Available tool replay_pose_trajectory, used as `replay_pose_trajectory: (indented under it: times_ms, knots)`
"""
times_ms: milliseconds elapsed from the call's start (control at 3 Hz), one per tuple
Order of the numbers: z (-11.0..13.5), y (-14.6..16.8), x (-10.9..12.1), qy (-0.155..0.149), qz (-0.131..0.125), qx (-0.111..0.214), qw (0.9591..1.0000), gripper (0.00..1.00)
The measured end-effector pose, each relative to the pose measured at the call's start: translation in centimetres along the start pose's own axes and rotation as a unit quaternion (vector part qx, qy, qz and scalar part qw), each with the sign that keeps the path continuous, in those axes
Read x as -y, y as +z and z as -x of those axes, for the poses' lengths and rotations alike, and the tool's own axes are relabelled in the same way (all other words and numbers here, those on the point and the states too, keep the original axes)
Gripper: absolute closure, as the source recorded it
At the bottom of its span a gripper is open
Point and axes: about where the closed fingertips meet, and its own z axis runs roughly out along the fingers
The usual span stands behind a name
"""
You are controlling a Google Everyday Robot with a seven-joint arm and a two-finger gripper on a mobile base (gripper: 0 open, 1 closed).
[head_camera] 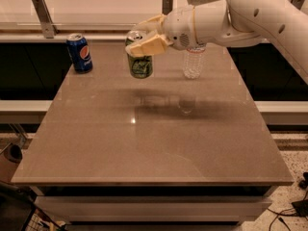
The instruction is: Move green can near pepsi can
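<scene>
My gripper (143, 37) is shut on the green can (140, 61), gripping it near its silver top and holding it upright in the air above the table's far middle. The pepsi can (80, 52), dark blue with the round logo, stands upright near the table's far left corner, to the left of the held can and apart from it. My white arm (240, 13) reaches in from the upper right.
A clear plastic water bottle (194, 60) stands on the brown table (149, 143) just right of the held can, partly behind my wrist. A white counter with metal posts (43, 16) runs behind the table. Cables lie on the floor at lower right.
</scene>
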Motion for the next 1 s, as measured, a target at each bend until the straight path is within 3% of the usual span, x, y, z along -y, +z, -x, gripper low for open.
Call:
replay_pose_trajectory:
  times_ms: [1000]
  knots:
    - [0.6,2.7,0.8,0.025,-0.016,0.021,0.9993,1.0]
